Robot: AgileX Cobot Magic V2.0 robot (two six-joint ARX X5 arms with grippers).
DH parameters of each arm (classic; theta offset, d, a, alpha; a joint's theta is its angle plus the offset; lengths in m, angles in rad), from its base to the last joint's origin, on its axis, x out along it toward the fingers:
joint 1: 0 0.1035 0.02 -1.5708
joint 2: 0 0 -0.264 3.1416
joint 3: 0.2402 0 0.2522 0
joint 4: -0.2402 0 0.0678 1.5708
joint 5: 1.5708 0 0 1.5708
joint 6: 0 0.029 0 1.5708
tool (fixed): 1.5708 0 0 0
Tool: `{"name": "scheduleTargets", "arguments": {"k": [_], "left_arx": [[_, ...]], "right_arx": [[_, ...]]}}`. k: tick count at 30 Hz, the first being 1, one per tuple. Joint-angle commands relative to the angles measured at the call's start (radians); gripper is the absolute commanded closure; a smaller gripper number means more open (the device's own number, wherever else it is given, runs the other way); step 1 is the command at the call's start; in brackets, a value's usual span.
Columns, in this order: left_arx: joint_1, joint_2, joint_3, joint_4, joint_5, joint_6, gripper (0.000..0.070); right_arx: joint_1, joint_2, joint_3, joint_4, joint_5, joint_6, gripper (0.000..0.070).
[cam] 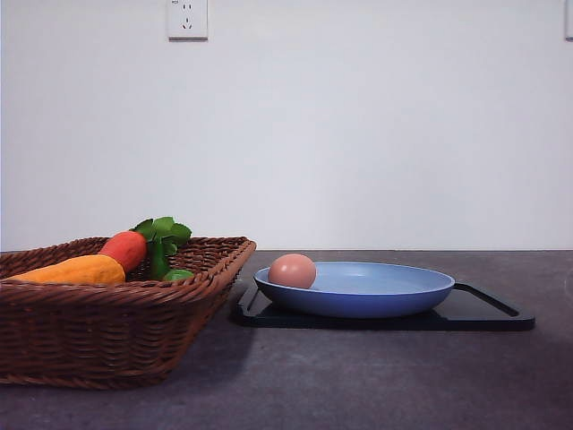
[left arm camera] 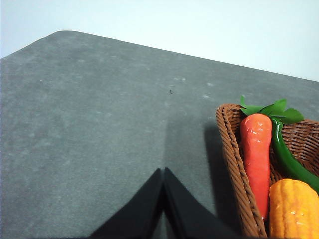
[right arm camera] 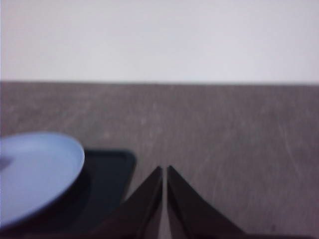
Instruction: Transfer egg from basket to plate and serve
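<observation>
The pinkish-brown egg (cam: 292, 270) lies inside the light-blue plate (cam: 376, 300), at its left side. The plate rests on a black tray (cam: 488, 313) at the table's middle. The brown wicker basket (cam: 107, 331) stands at the front left and reappears in the left wrist view (left arm camera: 234, 164). My left gripper (left arm camera: 163, 172) is shut with nothing in it, over bare table beside the basket's rim. My right gripper (right arm camera: 164, 169) is shut and empty, over the table beside the tray (right arm camera: 107, 174) and the plate (right arm camera: 35, 172).
In the basket lie a red-orange carrot-like vegetable (cam: 125, 248) with green leaves (cam: 163, 233), a yellow-orange vegetable (cam: 76, 270) and a green one (left arm camera: 289, 159). A white wall with a socket (cam: 187, 18) stands behind the dark grey table (cam: 358, 376).
</observation>
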Motion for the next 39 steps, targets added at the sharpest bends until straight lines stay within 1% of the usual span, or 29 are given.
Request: {"name": "scheduleTargets", "arguments": {"k": [1,5,9,39], "left_arx": [[-0.001,-0.002,-0.022,-0.015,0.002,-0.002,0.0700],[-0.001,-0.002,-0.022,-0.015,0.002,-0.002,0.0700],[-0.001,-0.002,-0.022,-0.015,0.002,-0.002,0.0700],[-0.001,-0.002,-0.022,-0.015,0.002,-0.002,0.0700]], "right_arx": [[-0.002,-0.015,-0.006,-0.036,-0.003,0.032,0.0700],[-0.003,-0.045,-0.006,-0.167,-0.003,0.059,0.0700],[-0.003,-0.045,-0.004,-0.149,-0.002,0.094,0.0700],[-0.003,-0.045,-0.004,-0.140,0.005,0.094,0.0700]]}}
